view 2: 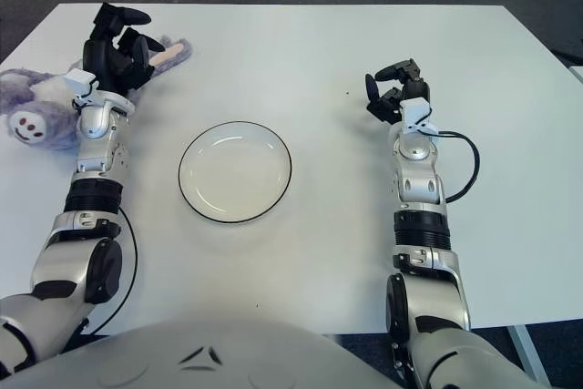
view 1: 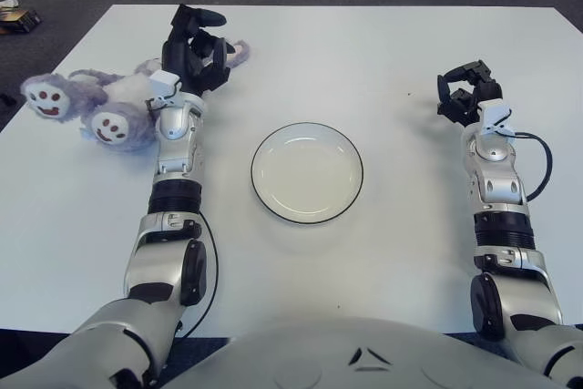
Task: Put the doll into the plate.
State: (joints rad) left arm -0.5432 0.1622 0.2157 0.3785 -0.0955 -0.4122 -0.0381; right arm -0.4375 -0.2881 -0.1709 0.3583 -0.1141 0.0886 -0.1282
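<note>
A purple plush bunny doll (view 1: 96, 102) lies on its back at the far left of the white table (view 1: 364, 52), its feet toward the left edge. My left hand (view 1: 196, 47) is over the doll's head with fingers half curled; one pink-lined ear (view 2: 171, 50) sticks out to its right. The head is hidden under the hand, and I see no closed grip. A white plate with a dark rim (view 1: 307, 220) sits empty at the table's middle. My right hand (view 1: 466, 93) shows at the right of the plate, fingers loosely bent, holding nothing.
The doll's feet (view 1: 43, 100) reach the table's left edge. A small dark object (view 1: 18, 17) lies on the floor beyond the far left corner. A black cable (view 1: 544, 166) loops beside my right forearm.
</note>
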